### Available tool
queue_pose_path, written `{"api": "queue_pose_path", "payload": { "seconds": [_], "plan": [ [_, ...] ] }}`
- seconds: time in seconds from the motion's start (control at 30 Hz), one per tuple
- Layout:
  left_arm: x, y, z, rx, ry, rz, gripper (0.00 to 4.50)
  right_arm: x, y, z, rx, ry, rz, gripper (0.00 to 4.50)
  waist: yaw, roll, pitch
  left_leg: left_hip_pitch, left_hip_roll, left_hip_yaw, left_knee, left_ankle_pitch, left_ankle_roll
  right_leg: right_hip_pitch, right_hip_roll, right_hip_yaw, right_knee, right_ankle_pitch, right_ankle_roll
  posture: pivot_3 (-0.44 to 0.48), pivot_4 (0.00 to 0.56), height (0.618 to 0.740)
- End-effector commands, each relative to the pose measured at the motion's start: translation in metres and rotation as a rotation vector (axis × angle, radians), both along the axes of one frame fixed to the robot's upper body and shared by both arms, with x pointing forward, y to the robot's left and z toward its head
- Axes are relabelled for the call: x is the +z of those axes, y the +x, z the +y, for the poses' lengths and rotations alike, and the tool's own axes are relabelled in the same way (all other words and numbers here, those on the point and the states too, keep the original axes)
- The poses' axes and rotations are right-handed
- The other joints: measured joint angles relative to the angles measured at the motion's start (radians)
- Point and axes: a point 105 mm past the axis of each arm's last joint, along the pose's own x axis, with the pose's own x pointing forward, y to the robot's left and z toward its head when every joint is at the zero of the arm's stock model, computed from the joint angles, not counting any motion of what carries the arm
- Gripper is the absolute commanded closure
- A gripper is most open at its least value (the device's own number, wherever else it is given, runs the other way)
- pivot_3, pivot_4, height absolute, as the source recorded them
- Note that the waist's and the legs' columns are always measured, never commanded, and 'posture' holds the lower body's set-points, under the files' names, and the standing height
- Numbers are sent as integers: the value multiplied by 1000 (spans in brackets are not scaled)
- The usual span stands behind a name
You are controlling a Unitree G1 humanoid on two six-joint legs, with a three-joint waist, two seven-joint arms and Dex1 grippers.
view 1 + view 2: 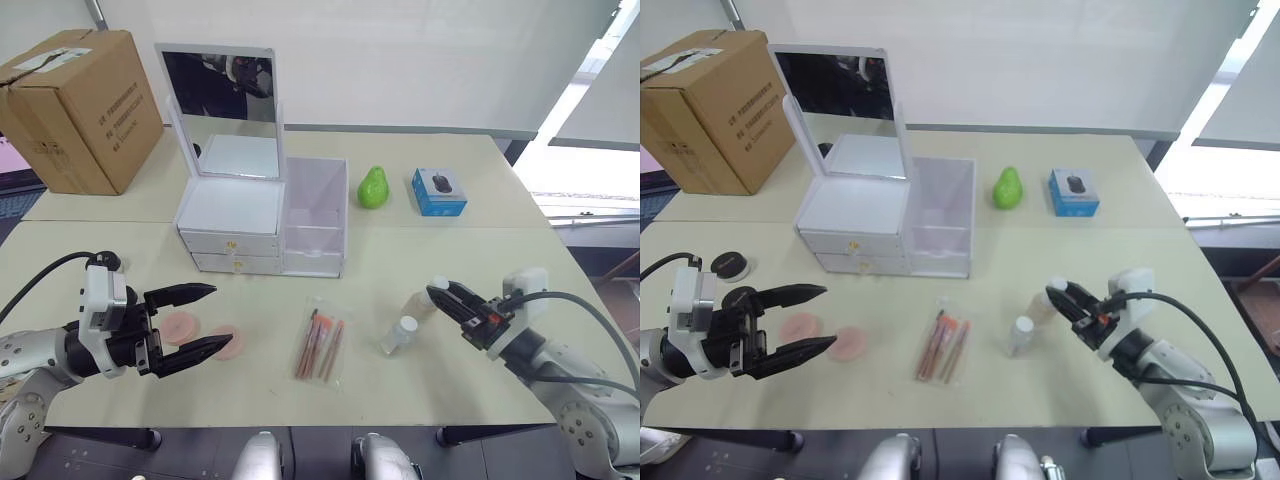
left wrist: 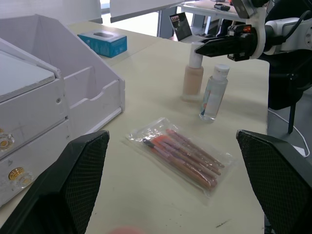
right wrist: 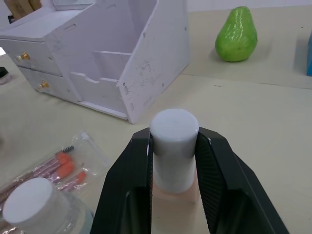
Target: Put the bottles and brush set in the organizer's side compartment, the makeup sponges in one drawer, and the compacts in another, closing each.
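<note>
Beige table (image 1: 480, 230) carries a white organizer (image 1: 262, 215) with a raised mirror, both drawers shut and its open side compartment (image 1: 315, 218) toward the robot's right. Behind sit a cardboard box (image 1: 75, 105), a green pear (image 1: 373, 187) and a blue mouse box (image 1: 439, 191). The right gripper (image 3: 174, 146) is clamped on the white cap of the beige bottle (image 2: 193, 73), which stands upright on the table; a clear bottle (image 1: 400, 334) stands just beside it. The bagged brush set (image 1: 321, 342) lies in front of the organizer. The left gripper (image 1: 198, 320) hovers with fingers spread wide over two pink sponges (image 1: 825, 335) — two black compacts (image 1: 732, 265) lie near.
</note>
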Motion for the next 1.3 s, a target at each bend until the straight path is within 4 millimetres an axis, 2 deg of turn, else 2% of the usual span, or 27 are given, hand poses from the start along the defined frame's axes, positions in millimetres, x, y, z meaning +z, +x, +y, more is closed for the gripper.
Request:
{"api": "queue_pose_path", "payload": {
  "seconds": [0.03, 0.2, 0.3, 0.37, 0.47, 0.6, 0.7, 0.97, 1.3],
  "plan": [
    [11, 9, 7, 75, -27, -27, 0, 53, 5, 25, 123, 1, -170, 3565, -3, 0, 0, 0, 0, 0, 0, 0, 0, -1, 0, 0, 0, 0, 0, 0, 150, 729],
    [15, 15, 6, 109, -32, -62, 0, 84, 33, 59, 238, 42, -232, 3565, -8, -1, 0, 1, 0, -1, -2, 0, 0, -3, 4, 3, 1, 1, -1, 0, 150, 729],
    [12, 16, 5, 124, -40, -57, 0, 93, 45, 85, 327, 14, -262, 3565, -8, -2, -1, 0, 0, -2, -2, 0, 0, -3, 4, 4, 1, 1, -1, 0, 150, 729],
    [11, 14, 3, 131, -50, -61, 0, 101, 61, 105, 356, -1, -277, 3565, -8, -2, 0, -1, -1, -1, -1, 0, 1, -4, 4, 5, 1, 1, -1, 0, 150, 729],
    [12, 11, 1, 139, -58, -73, 0, 105, 72, 121, 391, -29, -293, 3565, -8, -1, 0, -1, -1, 0, -1, 0, 1, -4, 4, 7, 1, 3, -1, 0, 150, 729],
    [14, 7, 0, 149, -65, -79, 0, 104, 79, 132, 409, -54, -319, 3565, -2, -2, 0, -1, -1, 0, 0, 0, 1, -4, 4, 6, 1, 4, 1, 0, 150, 729],
    [15, 6, -1, 155, -67, -87, 0, 95, 84, 138, 421, -102, -323, 3565, -3, -1, 0, -1, -1, 0, 0, 0, 1, -4, 4, 7, 2, 4, 1, 0, 150, 729],
    [16, 2, -3, 157, -71, -93, 0, 82, 106, 132, 365, -147, -308, 3565, -7, -1, 0, 0, -1, 1, 0, 0, 1, -5, 5, 8, 2, 4, 1, 0, 150, 729],
    [19, 5, 1, 222, -85, -128, 0, 44, 119, 130, 337, -206, -213, 3565, -10, -1, 0, 0, 0, 1, -1, 0, 1, -5, 5, 8, 2, 5, 2, 0, 150, 729]
  ]
}}
